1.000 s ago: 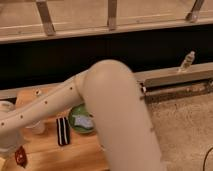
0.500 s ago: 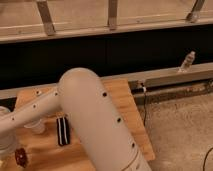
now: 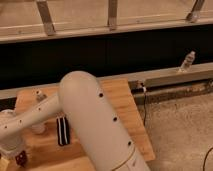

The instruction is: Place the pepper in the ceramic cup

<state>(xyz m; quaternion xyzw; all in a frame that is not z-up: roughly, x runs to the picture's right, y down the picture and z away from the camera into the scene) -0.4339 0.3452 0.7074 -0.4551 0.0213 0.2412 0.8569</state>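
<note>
- One gripper (image 3: pixel 18 154) hangs at the lower left of the camera view, low over the front left corner of the wooden table (image 3: pixel 120 100). Whether it is released or clenched cannot be told.
- Right at its lower end shows the pepper (image 3: pixel 21 160), a small dark red, glossy bit. It is touching the gripper or very nearly so, and whether it is grasped cannot be told.
- Up and to the right of the gripper, near it, stands the ceramic cup (image 3: pixel 38 129). It is plain, white and smooth, and partly hidden under the forearm. The pepper is outside it.
- Smooth white shell covers the arm (image 3: pixel 87 107), which has a big rounded elbow dotted with small dark holes.
- Just right of the cup lies a black ribbed bar (image 3: pixel 62 131), oblong and matte.
- Behind the cup stands a small white bottle (image 3: pixel 40 96).
</note>
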